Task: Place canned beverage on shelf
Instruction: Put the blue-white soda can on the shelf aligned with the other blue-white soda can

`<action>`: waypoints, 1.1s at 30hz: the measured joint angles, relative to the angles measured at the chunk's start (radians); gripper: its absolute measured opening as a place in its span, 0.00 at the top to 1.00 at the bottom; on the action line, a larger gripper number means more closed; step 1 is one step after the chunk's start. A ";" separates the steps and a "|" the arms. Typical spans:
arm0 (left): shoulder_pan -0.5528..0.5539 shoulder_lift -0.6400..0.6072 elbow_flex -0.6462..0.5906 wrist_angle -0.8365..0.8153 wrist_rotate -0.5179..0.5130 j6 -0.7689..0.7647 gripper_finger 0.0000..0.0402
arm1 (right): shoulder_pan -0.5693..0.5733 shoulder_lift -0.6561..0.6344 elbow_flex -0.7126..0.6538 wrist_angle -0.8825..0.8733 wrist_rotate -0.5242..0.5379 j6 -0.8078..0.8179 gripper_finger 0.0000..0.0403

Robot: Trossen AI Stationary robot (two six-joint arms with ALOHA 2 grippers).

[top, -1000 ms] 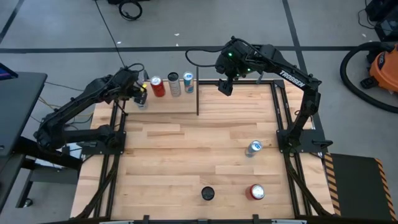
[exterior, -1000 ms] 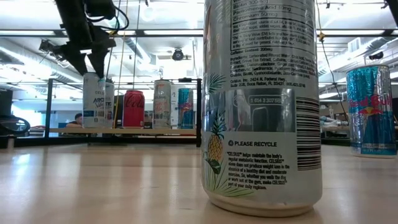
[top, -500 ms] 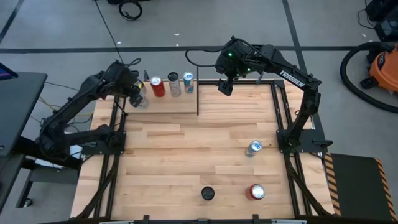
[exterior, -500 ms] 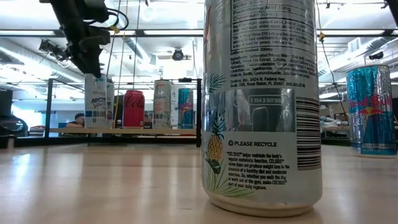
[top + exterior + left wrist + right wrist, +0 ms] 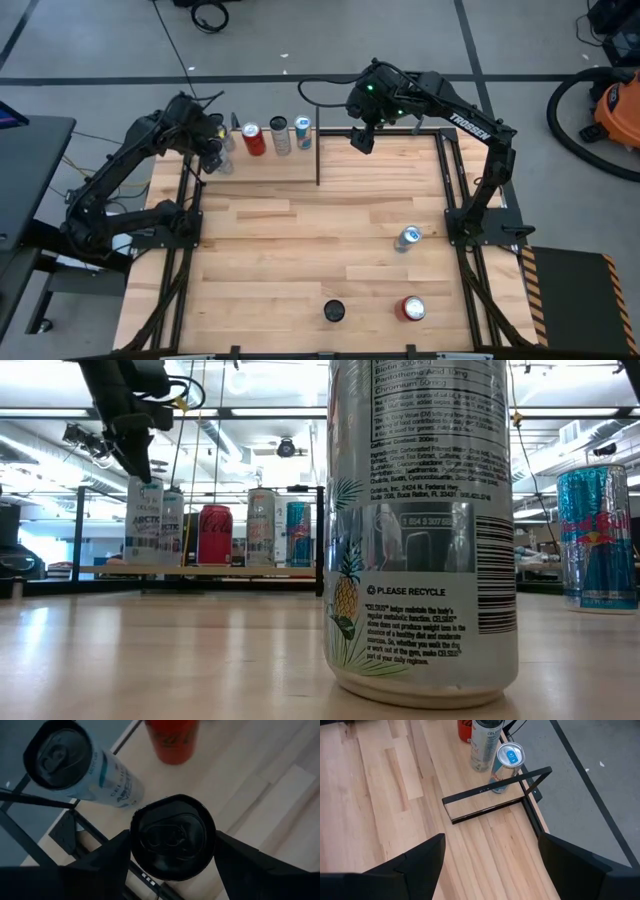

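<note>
Left gripper: we see the left gripper (image 5: 212, 143) in the upper left of the high view, above the left end of the pale wooden shelf with black metal uprights (image 5: 270, 168); in its wrist view the dark fingers (image 5: 107, 856) stand apart on both sides of a black-topped can (image 5: 173, 837), and we cannot tell whether they touch it.

Cans on shelf: a white and teal can (image 5: 144, 520), a red cola can (image 5: 215, 535), a silver can (image 5: 261, 527) and a blue can (image 5: 298, 533) stand upright in a row.

Right gripper: the right gripper (image 5: 361, 137) hangs over the table's upper centre, fingers (image 5: 415, 862) spread wide, holding nothing.

Table: we see a tall pineapple-print can (image 5: 424, 530) in front, low view.
</note>
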 joint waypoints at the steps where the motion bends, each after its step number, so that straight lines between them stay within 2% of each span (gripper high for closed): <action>1: 0.000 -0.001 0.001 -0.003 0.002 0.014 0.36 | 0.000 0.000 0.000 0.000 0.000 0.000 0.19; 15: 0.053 -0.002 0.002 -0.016 0.049 0.165 0.36 | 0.000 0.000 0.000 0.000 0.000 0.001 0.19; 33: 0.100 0.034 0.005 0.005 0.136 0.247 0.36 | 0.000 0.000 0.000 0.000 -0.004 0.001 0.19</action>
